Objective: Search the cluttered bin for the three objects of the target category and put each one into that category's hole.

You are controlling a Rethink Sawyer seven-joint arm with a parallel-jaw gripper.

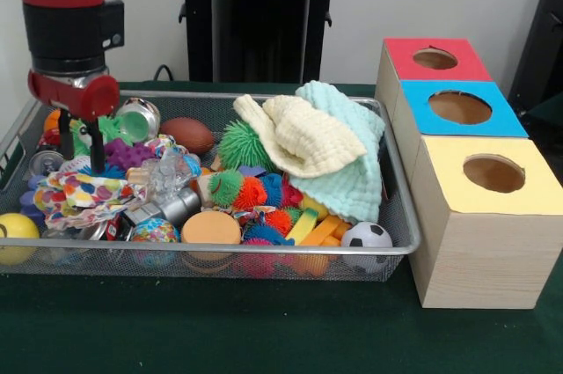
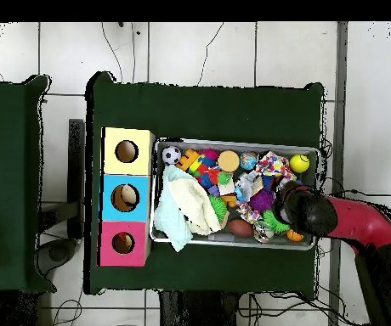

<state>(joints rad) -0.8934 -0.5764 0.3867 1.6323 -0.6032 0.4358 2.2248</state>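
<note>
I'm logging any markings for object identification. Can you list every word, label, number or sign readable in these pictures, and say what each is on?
None can be read.
yellow ball: a small dark mark on its side, too small to tell.
silver can: no legible label.
patterned cloth: coloured spots only, no text.
The three boxes with red, blue and yellow tops carry no writing.

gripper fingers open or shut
Open: in the front view the gripper shows two black fingers apart, tips down in the wire mesh bin.
</note>
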